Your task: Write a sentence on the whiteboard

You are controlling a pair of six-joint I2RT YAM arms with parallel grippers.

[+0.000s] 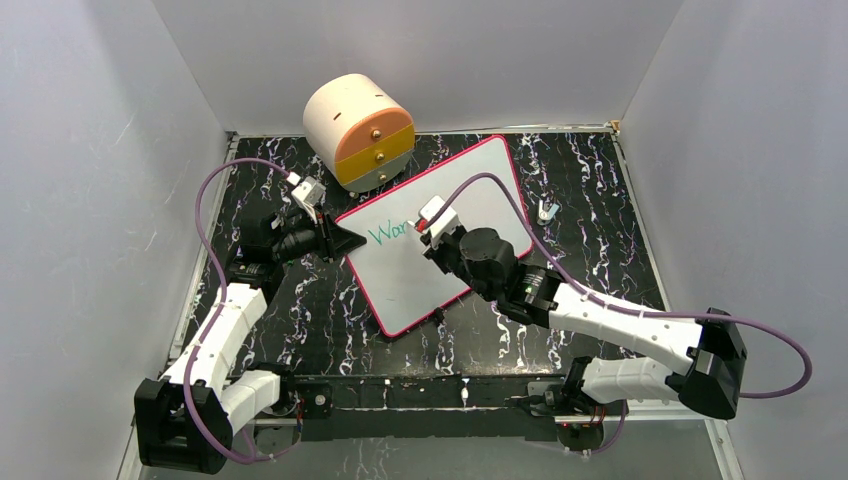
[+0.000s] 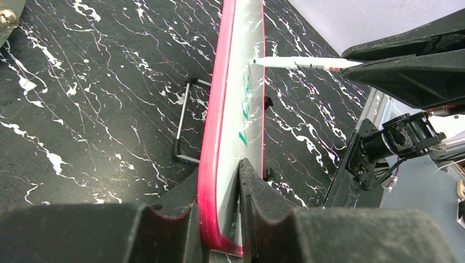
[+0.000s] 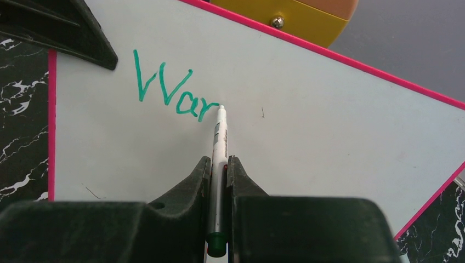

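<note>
The whiteboard (image 1: pixel 470 190) lies tilted on the black marbled table, white with a red-pink rim. Green letters "War" of the sentence (image 1: pixel 388 233) are on it, also in the right wrist view (image 3: pixel 170 87). My left gripper (image 1: pixel 345 240) is shut on the whiteboard's left corner; the rim (image 2: pixel 211 164) sits between its jaws. My right gripper (image 1: pixel 428 232) is shut on a white marker (image 3: pixel 219 148) with a green end, tip touching the board just after the "r". The marker (image 2: pixel 299 63) also shows in the left wrist view, and the whiteboard (image 3: pixel 329 120) fills the right wrist view.
A round cream, orange and grey drawer box (image 1: pixel 358 132) stands behind the board at the back. A small metal clip (image 1: pixel 546 209) lies right of the board. A silver metal stand bar (image 2: pixel 183 120) lies beside the board's edge. Grey walls enclose the table.
</note>
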